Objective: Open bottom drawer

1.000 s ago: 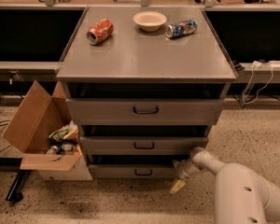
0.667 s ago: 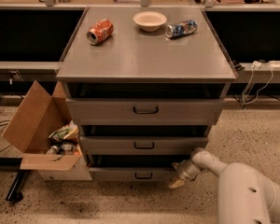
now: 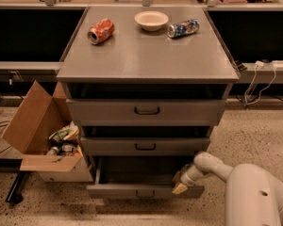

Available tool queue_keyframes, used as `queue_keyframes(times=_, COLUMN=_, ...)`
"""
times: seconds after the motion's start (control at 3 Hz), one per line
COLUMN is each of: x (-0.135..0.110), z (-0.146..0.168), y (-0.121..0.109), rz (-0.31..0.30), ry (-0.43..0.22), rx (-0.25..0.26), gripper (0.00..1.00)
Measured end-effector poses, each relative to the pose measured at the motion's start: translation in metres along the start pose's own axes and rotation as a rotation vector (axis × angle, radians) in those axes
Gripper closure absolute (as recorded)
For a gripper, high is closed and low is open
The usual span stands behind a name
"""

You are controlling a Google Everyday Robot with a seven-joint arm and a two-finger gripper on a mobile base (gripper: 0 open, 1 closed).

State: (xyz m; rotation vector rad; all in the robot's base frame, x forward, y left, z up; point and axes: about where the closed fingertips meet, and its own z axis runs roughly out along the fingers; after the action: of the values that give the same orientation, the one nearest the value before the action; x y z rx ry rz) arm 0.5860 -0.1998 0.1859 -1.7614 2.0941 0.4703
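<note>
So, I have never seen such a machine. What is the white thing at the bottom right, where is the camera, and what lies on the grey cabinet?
The white thing is the robot's one arm. At its tip is the gripper, the part that grasps; it is at the right end of the bottom drawer front, near its upper edge. That drawer stands pulled out further than the middle drawer and the top drawer. One camera took this picture, looking down at the cabinet from the front; where it is mounted is not known. On the cabinet top lie a red can and a blue can, both on their sides, with a pale bowl between them. On the floor to the left stands an open cardboard box with rubbish in it.
</note>
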Motion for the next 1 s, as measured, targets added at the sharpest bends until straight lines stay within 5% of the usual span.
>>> queue_keyframes(times=0.33, x=0.0013, z=0.0012, y=0.0023, rz=0.0, ry=0.0, rx=0.0, gripper=0.83)
queue_keyframes(times=1.0, x=0.0013, z=0.0012, y=0.0023, rz=0.0, ry=0.0, rx=0.0, gripper=0.36)
